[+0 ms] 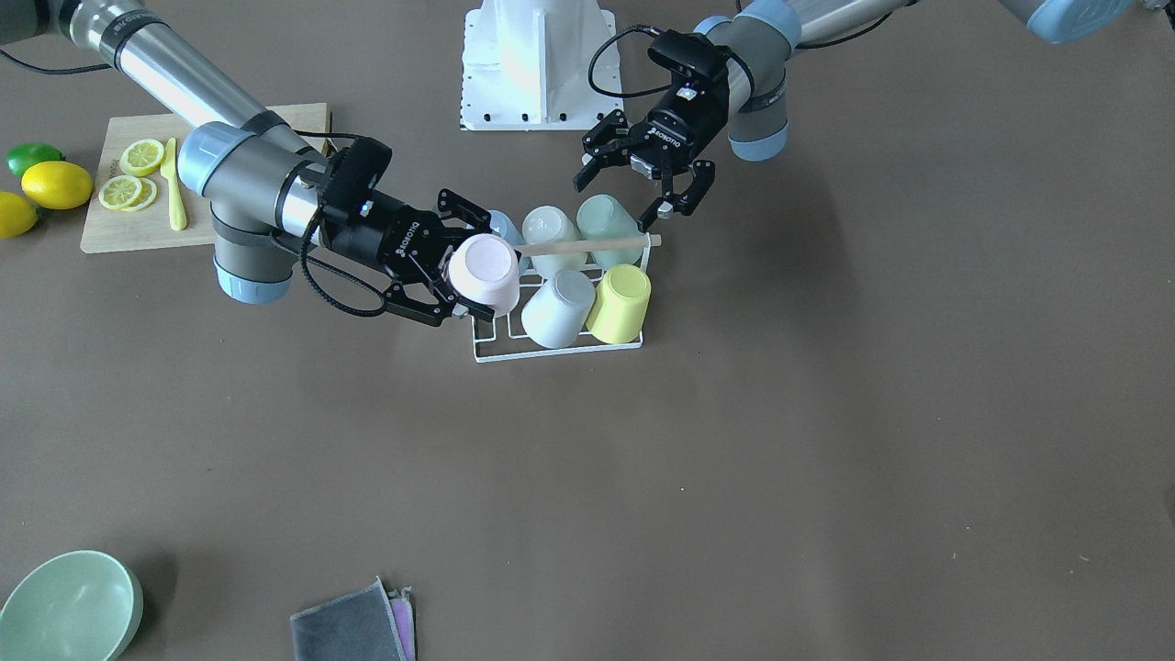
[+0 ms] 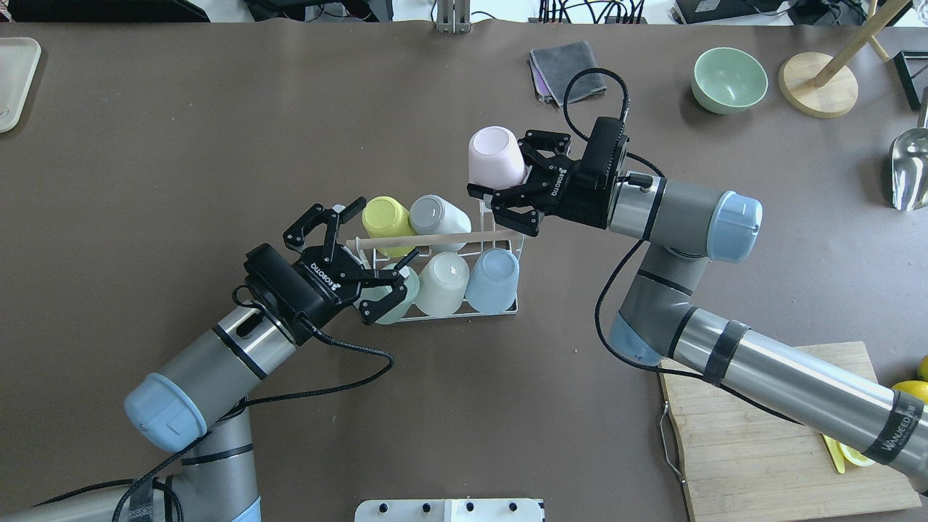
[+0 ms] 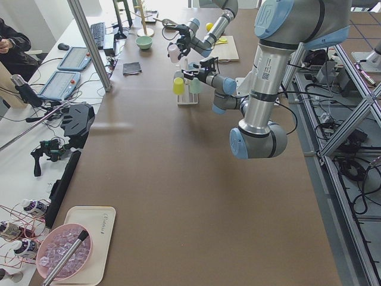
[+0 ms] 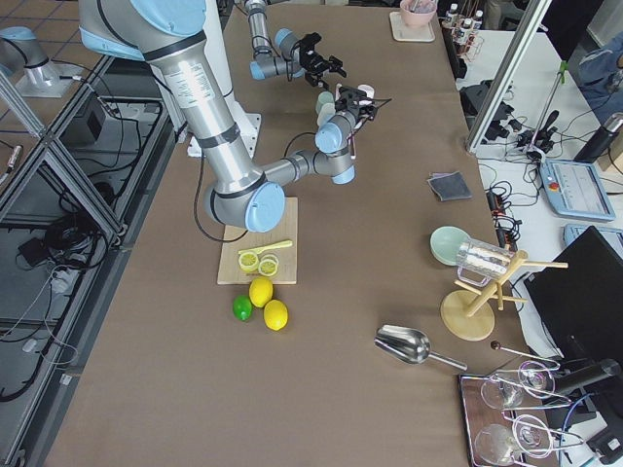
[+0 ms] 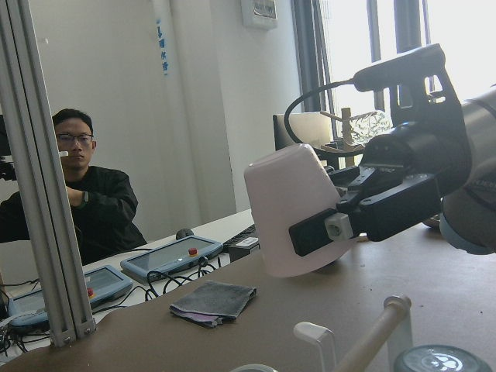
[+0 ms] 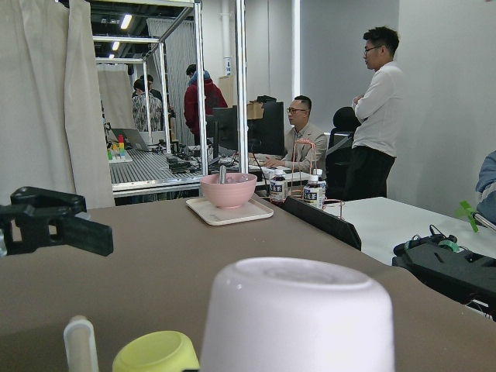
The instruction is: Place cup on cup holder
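– While the pink cup hangs mouth down, where is it exactly?
– Raised over the far right corner of the cup holder, which seems the only free place. The right gripper has its jaws clamped on the side wall near the rim.
– How will it handle?
– I think light, stiff and smooth, so it may slip. A hold on the wall seems right.
– And the left gripper?
– Spread wide and empty, by the end of the wooden rod. The left wrist view shows the pad pressing the wall. The overhead and front views show the free corner.
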{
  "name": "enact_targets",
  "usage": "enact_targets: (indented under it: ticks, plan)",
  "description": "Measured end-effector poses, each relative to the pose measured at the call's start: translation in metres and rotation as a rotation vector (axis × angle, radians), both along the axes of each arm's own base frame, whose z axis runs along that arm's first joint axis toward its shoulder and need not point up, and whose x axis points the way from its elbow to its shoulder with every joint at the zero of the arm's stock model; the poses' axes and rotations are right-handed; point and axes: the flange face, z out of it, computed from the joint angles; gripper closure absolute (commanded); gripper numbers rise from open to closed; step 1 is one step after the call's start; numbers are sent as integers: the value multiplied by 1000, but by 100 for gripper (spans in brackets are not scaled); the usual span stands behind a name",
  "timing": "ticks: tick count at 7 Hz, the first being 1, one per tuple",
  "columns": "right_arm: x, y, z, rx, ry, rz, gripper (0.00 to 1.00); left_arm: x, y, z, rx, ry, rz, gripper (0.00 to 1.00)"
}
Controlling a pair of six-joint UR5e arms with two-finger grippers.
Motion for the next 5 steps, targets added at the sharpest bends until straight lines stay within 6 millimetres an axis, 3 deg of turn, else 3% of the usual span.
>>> enact_targets:
  ticks: [1,2,3,5]
  plan:
    - [-8,1,5,-1,2,-8,100,-19,-15,-18,-14,-35,-35,2]
    - [-12,2,8,-2,6,-13,100,-36,-36,-23,-33,-77,-82,2]
    - [-14,2,9,-4,9,-15,100,-54,-61,-18,-54,-121,-137,2]
    - [-18,1,12,-7,20,-22,100,-83,-93,16,-109,-234,-214,2]
